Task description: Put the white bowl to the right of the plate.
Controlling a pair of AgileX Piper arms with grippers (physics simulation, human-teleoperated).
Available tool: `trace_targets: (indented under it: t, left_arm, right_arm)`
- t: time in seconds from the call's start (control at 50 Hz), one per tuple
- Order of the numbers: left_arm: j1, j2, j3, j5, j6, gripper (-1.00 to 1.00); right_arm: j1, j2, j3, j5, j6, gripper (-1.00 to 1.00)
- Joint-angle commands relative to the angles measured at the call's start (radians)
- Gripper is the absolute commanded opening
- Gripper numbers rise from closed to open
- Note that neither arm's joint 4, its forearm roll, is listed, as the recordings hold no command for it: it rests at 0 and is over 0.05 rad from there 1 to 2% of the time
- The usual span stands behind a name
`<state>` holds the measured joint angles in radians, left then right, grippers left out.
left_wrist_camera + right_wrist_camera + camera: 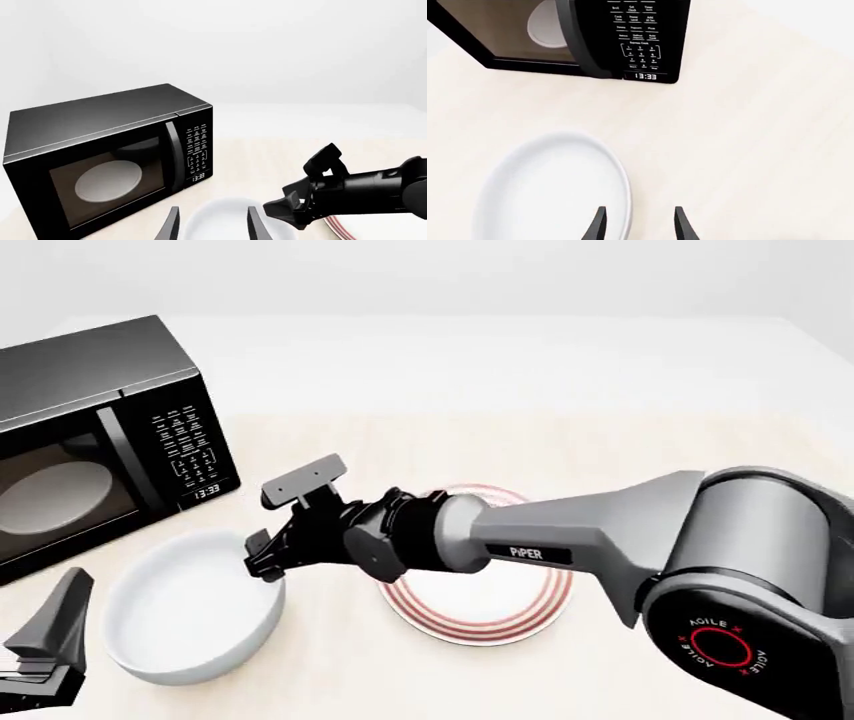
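glossy deep white bowl (187, 615), flat red-ringed plate (514, 615), right tool (283, 530) spread over bowl rim, left tool (210, 225) spread

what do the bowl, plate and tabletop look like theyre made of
White bowl: likely glazed ceramic, with thick walls and a glossy sheen, though glossy plastic is possible. Plate: similar glazed ceramic look, smooth white with thin red rings. Table: pale wood or laminate, matte, with faint grain.
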<state>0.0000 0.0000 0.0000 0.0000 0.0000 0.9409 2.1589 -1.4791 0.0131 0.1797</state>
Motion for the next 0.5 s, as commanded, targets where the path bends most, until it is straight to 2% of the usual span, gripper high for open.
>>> trace_targets:
  t: [0.02,0.5]
  left_arm:
    - [0.0,0.0,0.0,0.0,0.0,1.0]
    - [0.0,0.0,0.0,0.0,0.0,1.0]
  right_arm:
    - [-0.002,0.02,-0.011,-0.002,0.01,1.0]
    - [0.009,0.072,-0.044,-0.005,0.031,1.0]
